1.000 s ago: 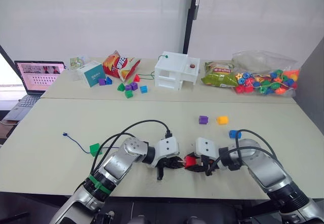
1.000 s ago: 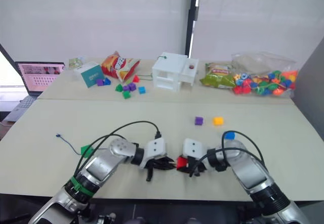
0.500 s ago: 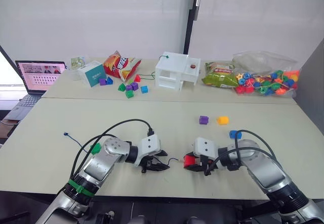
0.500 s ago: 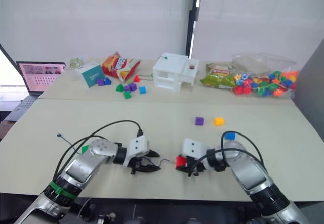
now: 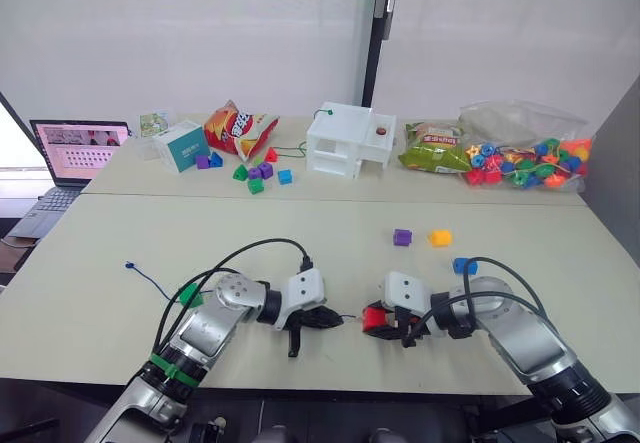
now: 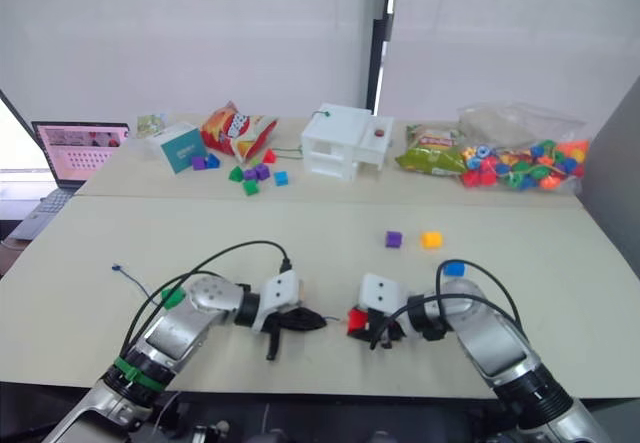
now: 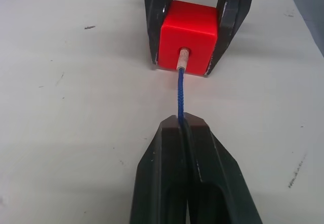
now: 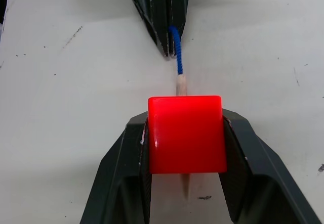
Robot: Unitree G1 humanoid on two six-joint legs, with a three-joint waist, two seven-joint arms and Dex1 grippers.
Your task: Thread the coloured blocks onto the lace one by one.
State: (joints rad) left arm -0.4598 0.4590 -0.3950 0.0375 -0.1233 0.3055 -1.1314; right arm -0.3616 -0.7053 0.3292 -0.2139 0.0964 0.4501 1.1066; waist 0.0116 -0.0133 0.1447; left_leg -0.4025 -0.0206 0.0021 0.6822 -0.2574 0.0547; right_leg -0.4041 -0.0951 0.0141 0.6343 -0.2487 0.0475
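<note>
My right gripper (image 5: pixel 374 320) is shut on the red block (image 5: pixel 374 317), holding it just above the table near the front edge. Facing it from the left, my left gripper (image 5: pixel 328 317) is shut on the dark-blue lace (image 7: pixel 179 90) just behind its pale tip. In the left wrist view the tip (image 7: pixel 184 59) sits in the red block's (image 7: pixel 187 36) hole. The lace trails left through a green block (image 5: pixel 190 293) to its far end (image 5: pixel 128 264). Purple (image 5: pixel 402 236), yellow (image 5: pixel 438 237) and blue (image 5: pixel 463 264) blocks lie loose on the right.
On the far table stand a laptop (image 5: pixel 75 153), a teal box (image 5: pixel 180 145), snack bags (image 5: pixel 236 128), several small mixed blocks (image 5: pixel 255 175), a white box frame (image 5: pixel 348 141) and a clear bag of beads (image 5: pixel 525 158). Black cables (image 5: pixel 260 253) loop over both arms.
My left gripper pulled back to the left, then came right again a little, closing on the lace. The right gripper and red block stayed put.
</note>
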